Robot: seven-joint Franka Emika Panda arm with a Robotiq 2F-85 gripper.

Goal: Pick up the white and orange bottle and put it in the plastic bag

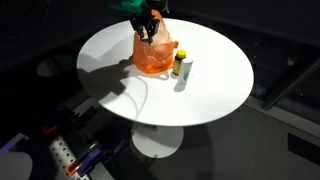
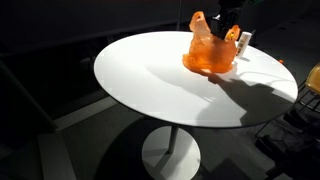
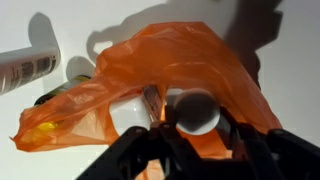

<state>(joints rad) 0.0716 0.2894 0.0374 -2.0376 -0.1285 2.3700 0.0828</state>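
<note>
A round white tabletop (image 1: 110,60) on a pedestal carried a crumpled translucent orange plastic bag (image 1: 152,58), set toward the far side in both exterior views. The black Robotiq gripper (image 1: 148,30) hung straight down over the bag w/ its tips at the bag's open top; an exterior view (image 2: 225,22) showed the same from another angle, w/ the bag (image 2: 208,55) directly under it. In the wrist view the gripper (image 3: 197,132) reached into the bag (image 3: 180,60), and the white and orange bottle (image 3: 195,112) showed only as a white round end inside the bag's mouth, btwn the two dark fingers (image 3: 150,145). The fingers sat narrow, one each side of that end, but whether they pressed on it or stood just clear, can't tell. Just right of the bag in an exterior view stood a small yellow-topped container (image 1: 181,65), upright on the table, approx. touching the bag's edge. In the wrist view a white labelled cylinder (image 3: 25,70) stood on the table at far left, apart from the bag.
</note>
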